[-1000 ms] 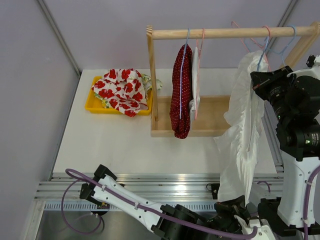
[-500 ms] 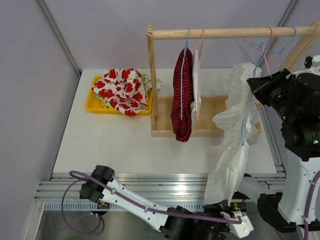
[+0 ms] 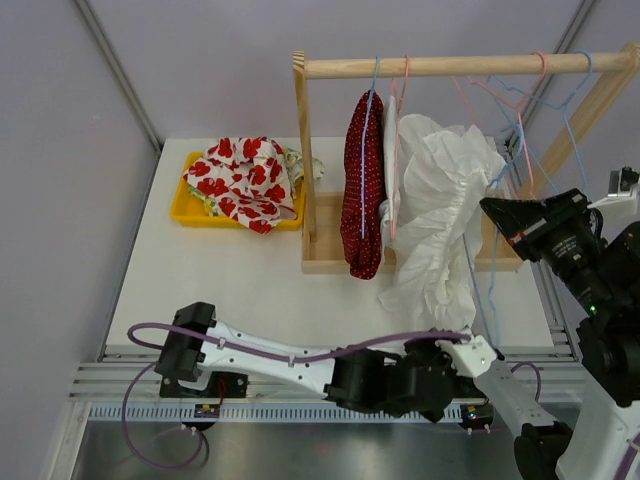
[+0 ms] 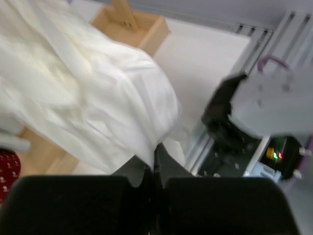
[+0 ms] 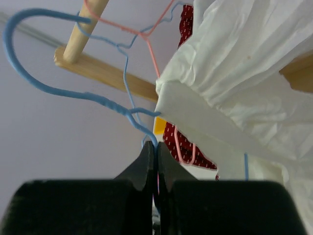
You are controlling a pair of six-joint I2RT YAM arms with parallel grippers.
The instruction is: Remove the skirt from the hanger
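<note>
White skirt (image 3: 440, 195) bunched up at the wooden rack (image 3: 450, 66), both arms closed on their holds.
At far left, a yellow tray (image 3: 184, 212) carries a flowered cloth (image 3: 240, 172). A red dotted garment (image 3: 362, 190) hangs from the rack, and the skirt is just right of it. The left gripper (image 4: 154, 152) is pinched tight on the skirt's lower edge. The right gripper (image 5: 156, 147) is clamped on the wire of a blue hanger (image 5: 58, 90) beside the skirt.

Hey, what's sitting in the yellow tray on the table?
A crumpled red-and-white floral cloth fills the yellow tray, with a paler fabric edge peeking out beside it. Anything underneath is covered.
</note>
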